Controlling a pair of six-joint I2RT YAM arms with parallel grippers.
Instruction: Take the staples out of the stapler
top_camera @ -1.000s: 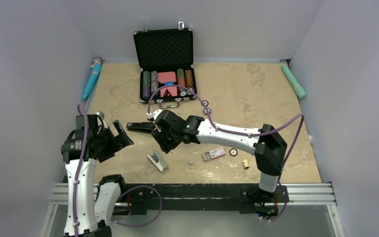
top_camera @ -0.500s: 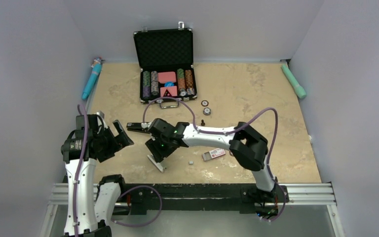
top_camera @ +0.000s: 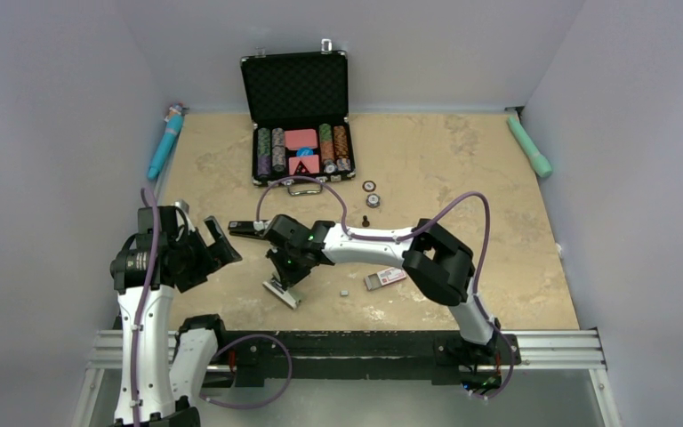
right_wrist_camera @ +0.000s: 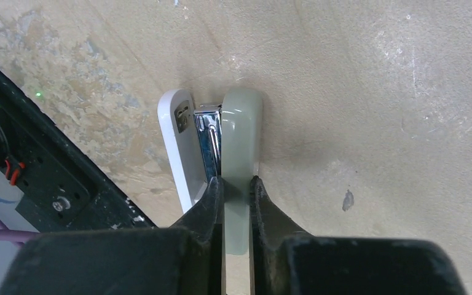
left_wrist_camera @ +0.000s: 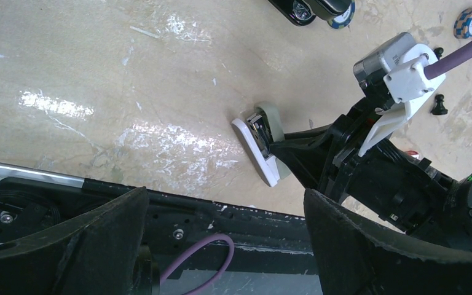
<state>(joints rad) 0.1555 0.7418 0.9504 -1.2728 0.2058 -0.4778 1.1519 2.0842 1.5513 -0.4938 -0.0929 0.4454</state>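
One early step, seemingly: pinches the pale green top arm of the stapler point(right_wrist_camera: 241, 123) in the narrow right gripper point(right_wrist_camera: 235, 182), stapler on its side near the table's front edge. Holds the left gripper point(left_wrist_camera: 224, 212) wide open, apart. Leaves a tiny grey strip, likely the staples point(top_camera: 344, 292), loose nearby. Next calls for lifting the stapler and bringing it to the left gripper.

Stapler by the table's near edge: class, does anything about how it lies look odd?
Yes. The stapler lies on its side, splayed open: white base and green top apart, metal magazine exposed. The right gripper pinches only the green top.
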